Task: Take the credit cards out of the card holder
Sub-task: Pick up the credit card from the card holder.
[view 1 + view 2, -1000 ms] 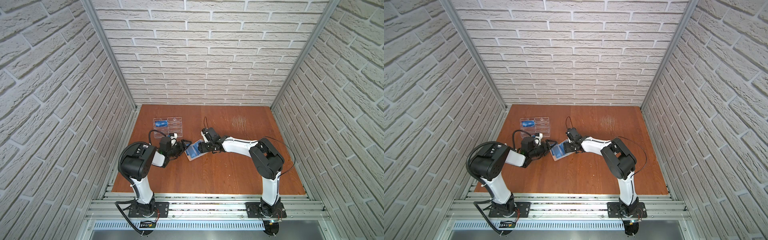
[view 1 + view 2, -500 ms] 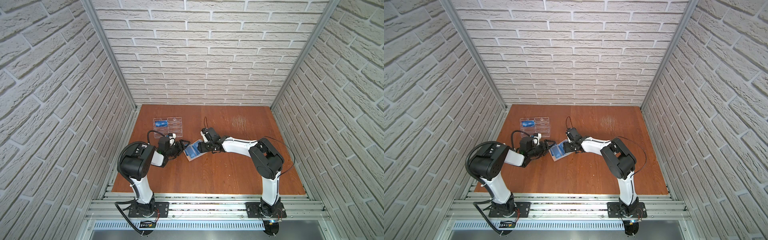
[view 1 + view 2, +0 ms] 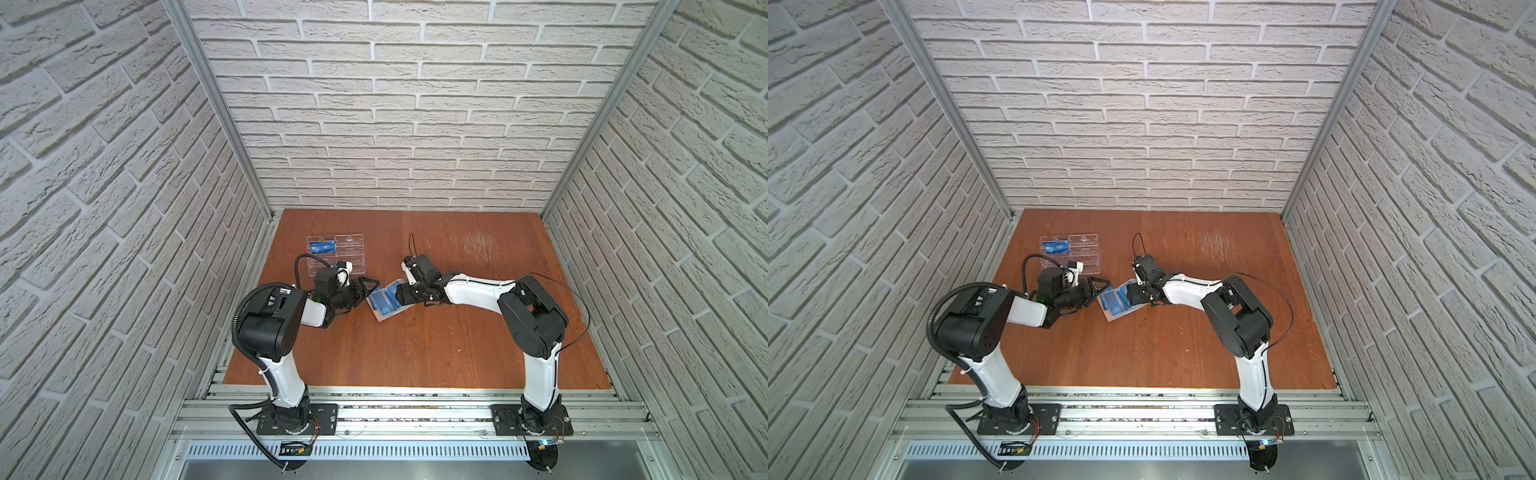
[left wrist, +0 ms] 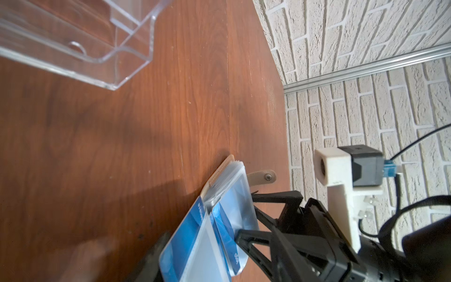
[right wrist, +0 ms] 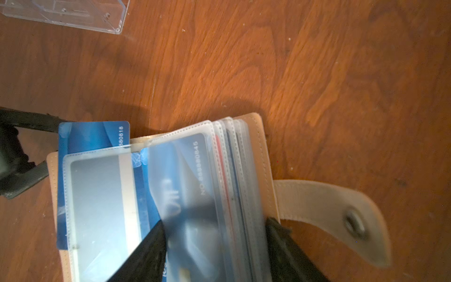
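Right fingers (image 5: pixel 148 251) straddle sleeve pages of the open card holder (image 5: pixel 260 151) near worktop (image 3: pixel 415 357) centre. Left fingers (image 5: pixel 26 174) stand apart at its 9 o'clock. Protruding credit card (image 5: pixel 92 136) reads "880818"; the sleeved one, "VIP".

The tan leather card holder (image 5: pixel 258 146) lies open on the table (image 3: pixel 415 353), just nine o'clock of centre, with its clear sleeve pages fanned and its snap strap (image 5: pixel 329 202) unfastened. One blue credit card (image 5: pixel 92 136) juts partway out of its sleeve on the nine o'clock side. Another blue card (image 3: pixel 322 248) sits well apart from the holder, toward ten-thirty.
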You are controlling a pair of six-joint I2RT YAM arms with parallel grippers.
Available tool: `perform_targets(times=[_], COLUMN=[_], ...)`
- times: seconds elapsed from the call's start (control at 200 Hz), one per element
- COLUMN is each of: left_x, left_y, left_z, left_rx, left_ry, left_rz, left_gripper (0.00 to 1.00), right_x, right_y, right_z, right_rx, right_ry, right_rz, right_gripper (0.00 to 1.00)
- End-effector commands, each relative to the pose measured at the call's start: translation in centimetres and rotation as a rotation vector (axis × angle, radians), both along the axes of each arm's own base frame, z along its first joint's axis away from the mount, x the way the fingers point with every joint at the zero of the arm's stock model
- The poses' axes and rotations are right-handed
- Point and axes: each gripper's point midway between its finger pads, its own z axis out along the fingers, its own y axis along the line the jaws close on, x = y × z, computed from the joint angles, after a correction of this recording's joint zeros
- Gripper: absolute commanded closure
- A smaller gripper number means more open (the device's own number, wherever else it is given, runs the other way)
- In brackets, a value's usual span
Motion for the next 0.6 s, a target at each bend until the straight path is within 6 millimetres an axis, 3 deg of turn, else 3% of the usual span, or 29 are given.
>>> perform_targets(times=[0.0, 0.595], left_x=[0.6, 1.5], left_y=[-0.5, -0.8], left_z=[1.2, 0.0], left_rx=[0.018, 0.110], left_ry=[-0.079, -0.061], left_rz=[-0.050, -0.098], left_gripper=[0.39, 0.49], right_x=[-3.2, -3.3], right_y=[-0.4, -0.5], right_z=[-4.3, -4.6], right_rx=[-0.040, -0.041], right_ry=[0.139, 0.141], right_rz=[0.035, 0.038], right_gripper=[0.37, 0.38])
